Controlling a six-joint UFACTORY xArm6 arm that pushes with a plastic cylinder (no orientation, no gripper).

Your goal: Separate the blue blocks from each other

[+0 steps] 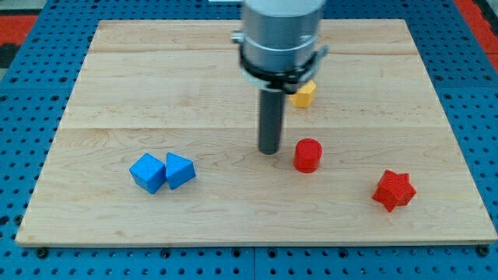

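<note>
Item 1. My tip [270, 151]: lower end of a straight dark rod, resting on the worktop [117, 78] near its middle. No jaws are fitted to this arm, so nothing is released, clenched or grasped; the rod can only push. It touches no block.

Item 2. Arm pose: the rod stands upright below a wide grey cylindrical housing with a black collar, which enters from the view's top and hides part of the worktop behind it.

Item 3. Red cylinder [308, 155]: just beside my tip, on the view's right, apart from it. Not a task item.

Item 4. Yellow block [303, 94]: toward the view's top from my tip, partly hidden by the collar; shape unclear.

Item 5. Blue blocks, 2 in number: a blue cube [148, 173] and a blue wedge-like block [180, 170], side by side and touching, or as good as touching, at the view's lower left. The pair's long axis runs left to right across the view. Governing relation: both lie well apart from my tip, to its left and a little toward the view's bottom, the wedge-like block being the nearer. Judgement: the seam between them faces the view's top and bottom, so a push into that seam, or against 1 outer end, looks needed; a straight sweep from the right would likely shove both together.

Item 6. Red star [394, 190]: far at the view's lower right, clear of the route.
</note>
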